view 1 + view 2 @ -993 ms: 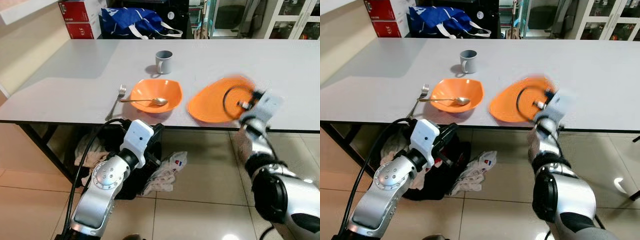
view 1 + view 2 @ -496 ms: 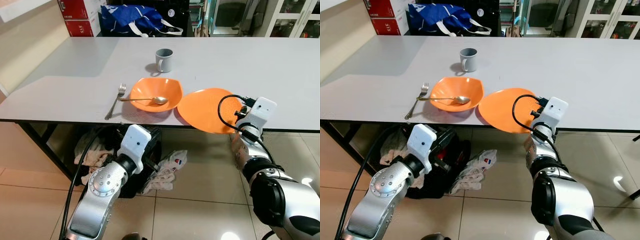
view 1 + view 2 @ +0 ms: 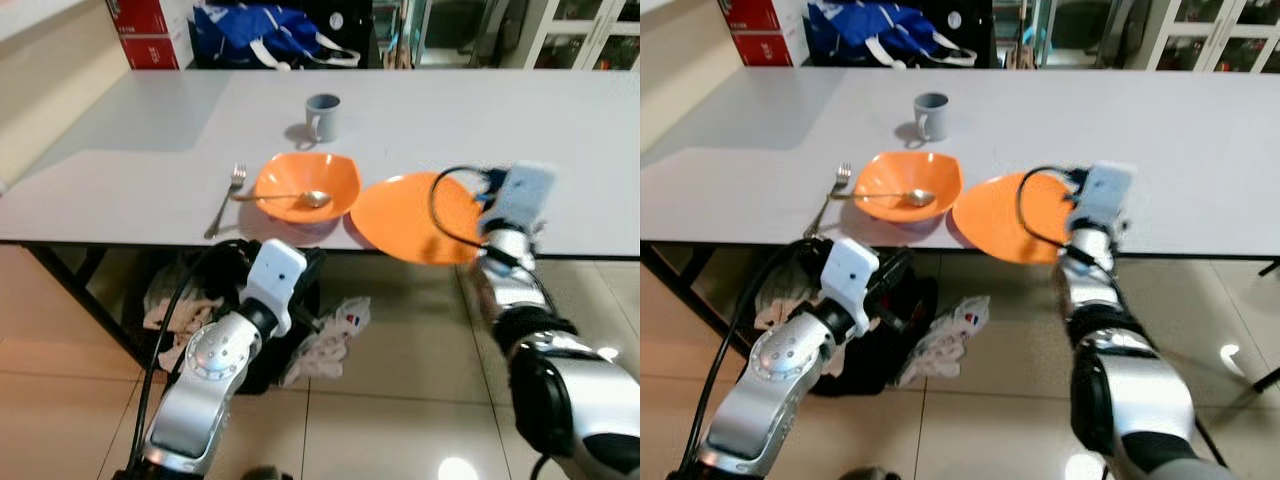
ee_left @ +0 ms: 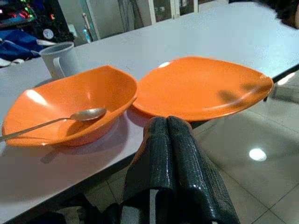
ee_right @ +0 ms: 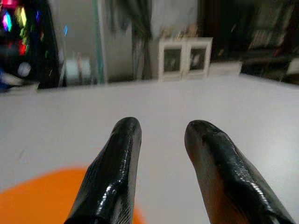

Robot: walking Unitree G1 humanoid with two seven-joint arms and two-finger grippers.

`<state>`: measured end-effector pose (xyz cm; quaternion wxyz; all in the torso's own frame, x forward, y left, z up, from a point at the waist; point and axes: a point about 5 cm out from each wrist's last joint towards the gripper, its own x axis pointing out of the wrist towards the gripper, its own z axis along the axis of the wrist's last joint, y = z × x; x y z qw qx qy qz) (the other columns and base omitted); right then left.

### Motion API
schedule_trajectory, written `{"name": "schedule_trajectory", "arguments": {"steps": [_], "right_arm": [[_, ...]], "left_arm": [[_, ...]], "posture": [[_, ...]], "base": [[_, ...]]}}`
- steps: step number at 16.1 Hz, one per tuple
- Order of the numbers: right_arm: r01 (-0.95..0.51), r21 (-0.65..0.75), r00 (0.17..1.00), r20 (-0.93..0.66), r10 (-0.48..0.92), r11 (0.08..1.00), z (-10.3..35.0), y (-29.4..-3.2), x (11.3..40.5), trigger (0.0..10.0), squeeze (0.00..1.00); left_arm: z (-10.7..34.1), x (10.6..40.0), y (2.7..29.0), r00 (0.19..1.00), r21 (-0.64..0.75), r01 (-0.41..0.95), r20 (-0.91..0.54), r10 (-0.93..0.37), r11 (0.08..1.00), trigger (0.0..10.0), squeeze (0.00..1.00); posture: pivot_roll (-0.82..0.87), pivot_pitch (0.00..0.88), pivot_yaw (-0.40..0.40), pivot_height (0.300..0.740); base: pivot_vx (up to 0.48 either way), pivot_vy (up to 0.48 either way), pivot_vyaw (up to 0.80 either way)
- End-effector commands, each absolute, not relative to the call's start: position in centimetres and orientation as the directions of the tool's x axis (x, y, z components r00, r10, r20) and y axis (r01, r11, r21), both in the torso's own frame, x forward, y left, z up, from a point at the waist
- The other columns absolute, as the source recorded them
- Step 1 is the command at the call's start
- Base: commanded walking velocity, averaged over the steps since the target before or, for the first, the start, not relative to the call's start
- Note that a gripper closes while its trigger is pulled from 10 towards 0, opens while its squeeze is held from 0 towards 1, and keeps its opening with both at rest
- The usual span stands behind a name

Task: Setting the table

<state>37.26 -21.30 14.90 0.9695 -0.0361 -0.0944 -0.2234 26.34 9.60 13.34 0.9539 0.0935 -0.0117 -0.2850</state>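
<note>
Here one plate [image 3: 415, 216], bowl [image 3: 305, 185], cup [image 3: 322, 116]; the plate lies below the right gripper's [image 5: 161, 135] parted, empty fingers [image 5: 122, 154].

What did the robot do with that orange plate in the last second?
The orange plate slid left along the table's near edge until it almost meets the orange bowl. The right pincer, open, has risen above the plate. The spoon, fork, grey mug and shut left pincer kept their places.

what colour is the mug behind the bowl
Grey. The mug shows best in the left eye view, standing behind the orange bowl.
</note>
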Motion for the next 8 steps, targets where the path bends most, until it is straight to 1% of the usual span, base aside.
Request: {"name": "schedule_trajectory", "arguments": {"steps": [1,5,6,7,8], "right_arm": [[0.482,-0.037,0.858,0.224,-0.463,0.875,14.2,-22.5,36.3,10.0,0.00],[0.549,-0.075,0.818,0.254,-0.517,0.832,12.1,-25.1,33.1,10.0,0.00],[0.536,-0.113,0.826,0.275,-0.492,0.837,11.4,-25.2,31.5,10.0,0.00],[0.526,-0.124,0.833,0.274,-0.480,0.842,11.1,-25.1,31.0,10.0,0.00],[0.471,-0.147,0.869,0.244,-0.430,0.870,9.8,-23.8,29.6,10.0,0.00]], "left_arm": [[13.3,26.6,9.5,0.836,0.195,0.542,-0.029,-0.548,0.817,10.0,0.00],[12.7,27.4,9.1,0.835,0.188,0.546,-0.037,-0.549,0.817,10.0,0.00],[12.3,27.9,8.9,0.833,0.176,0.549,-0.044,-0.551,0.817,10.0,0.00],[12.1,28.1,8.8,0.831,0.169,0.553,-0.047,-0.554,0.816,10.0,0.00],[11.9,28.8,8.6,0.830,0.156,0.557,-0.056,-0.555,0.816,10.0,0.00]], "posture": [[0.13,0.006,0.031,0.740],[0.08,0.000,0.030,0.740],[0.06,0.000,0.032,0.740],[0.05,0.000,0.033,0.740],[0.02,0.000,0.038,0.740]], "base": [[0.000,0.000,0.00],[0.000,0.000,0.00],[0.000,0.000,0.00],[0.000,0.000,0.00],[0.000,0.000,0.00]]}}
